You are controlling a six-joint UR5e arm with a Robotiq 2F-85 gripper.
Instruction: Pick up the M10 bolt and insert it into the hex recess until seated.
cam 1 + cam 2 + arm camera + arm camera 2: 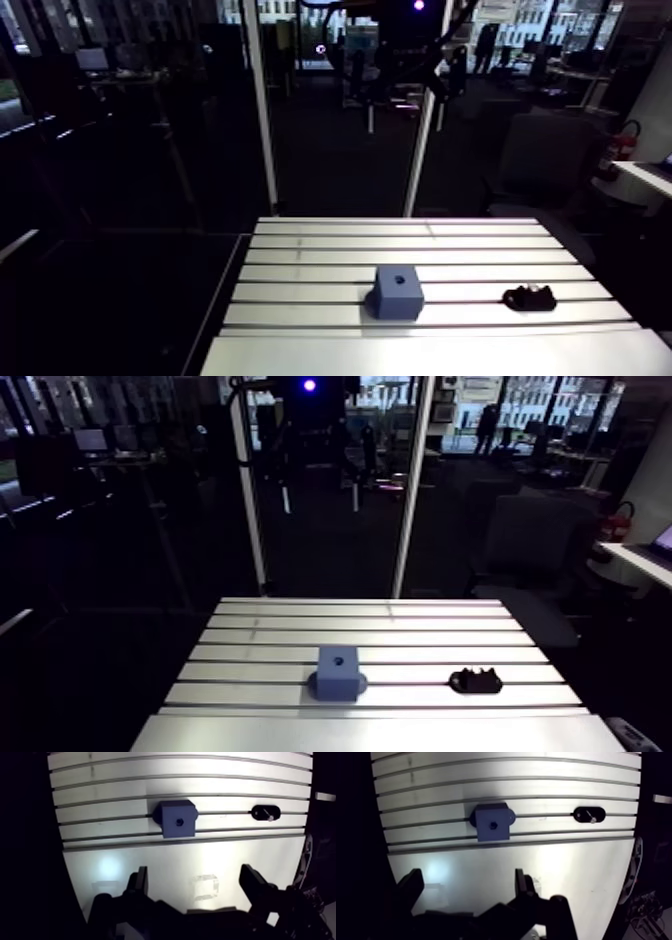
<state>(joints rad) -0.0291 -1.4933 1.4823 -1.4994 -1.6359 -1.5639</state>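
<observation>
Nearest us in the wrist view, the gripper [195, 876] has its two fingers spread wide with nothing between them, over a bare stretch of the table [150, 867]. Ahead of it sits the blue block [177, 819], its recess [179, 822] a dark spot on the upper face. Beside the block, well apart along the same slot, a black holder [263, 812] carries the bolt [269, 816] (a small pale sliver; we cannot read its long axis with confidence). So the bolt lies ahead of the gripper and off to one side, beyond the block's flank.

In the arm view the block stands near the table's front edge, with the holder level with it on the same rib and clearly apart. We judge the coming move to be a reach past the block's side, then down over the holder.
</observation>
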